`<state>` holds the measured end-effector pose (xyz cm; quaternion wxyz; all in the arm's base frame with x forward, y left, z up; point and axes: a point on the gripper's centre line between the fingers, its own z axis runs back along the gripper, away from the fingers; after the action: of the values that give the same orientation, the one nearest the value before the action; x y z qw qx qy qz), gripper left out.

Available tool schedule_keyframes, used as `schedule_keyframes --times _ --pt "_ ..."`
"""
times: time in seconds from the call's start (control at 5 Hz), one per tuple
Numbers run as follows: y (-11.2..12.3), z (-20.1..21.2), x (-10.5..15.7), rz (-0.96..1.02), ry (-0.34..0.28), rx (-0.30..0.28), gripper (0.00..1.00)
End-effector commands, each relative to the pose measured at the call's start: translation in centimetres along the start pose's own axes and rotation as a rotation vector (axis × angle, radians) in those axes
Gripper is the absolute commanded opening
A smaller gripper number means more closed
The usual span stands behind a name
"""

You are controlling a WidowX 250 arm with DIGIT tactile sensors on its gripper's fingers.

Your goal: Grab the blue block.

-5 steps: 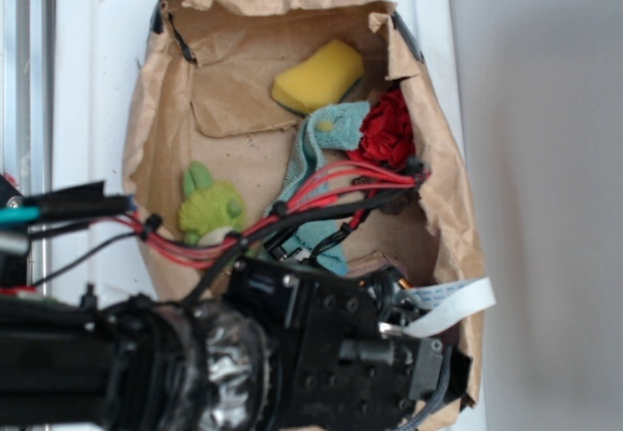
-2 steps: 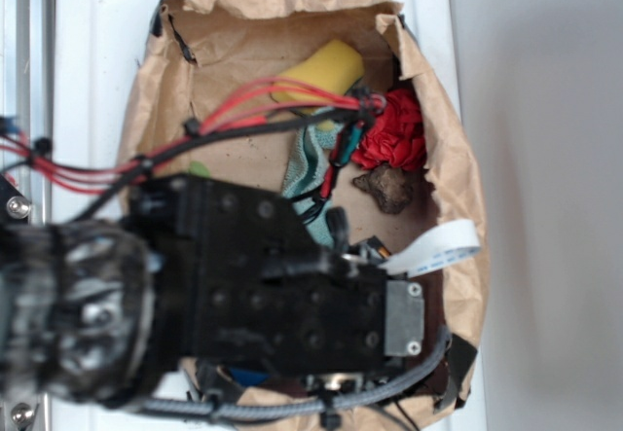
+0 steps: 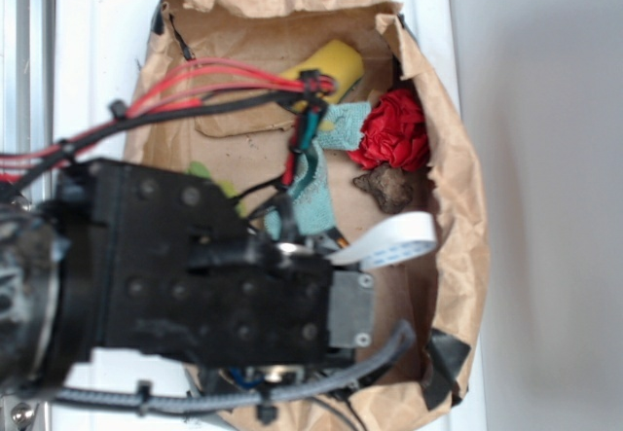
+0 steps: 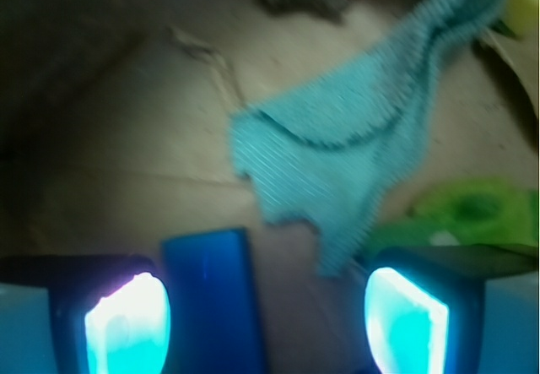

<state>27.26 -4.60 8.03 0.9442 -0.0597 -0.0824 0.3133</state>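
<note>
I see end effector point(image 4: 266, 323) wide open, empty. Blue block point(image 4: 213, 298) between 2 fingers, nearer left pad point(image 4: 128, 323). Teal cloth point(image 4: 354, 150) just beyond block.

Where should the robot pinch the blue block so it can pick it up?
Best guess: pinch the blue block across its narrow width, on its two long side faces, coming straight down from above. It lies flat on the brown paper, running away from the camera, between the open gripper. It sits nearer one finger, so centre first. The teal cloth lies clear of it.
</note>
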Motion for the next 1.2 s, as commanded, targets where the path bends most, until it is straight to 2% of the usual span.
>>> schedule_keyframes --times 0.0,0.2,0.6,1.0 --pt "0.1 -0.2 -0.3 -0.064 -0.039 -0.022 1.0" --pt "-0.6 -1.0 -0.9 -0.12 0.033 -0.117 1.0" --pt "-1.7 -3.0 -1.9 -0.165 0.024 -0.081 1.0" --pt "-3.3 -5.8 -2.7 -0.186 0.024 -0.08 1.0"
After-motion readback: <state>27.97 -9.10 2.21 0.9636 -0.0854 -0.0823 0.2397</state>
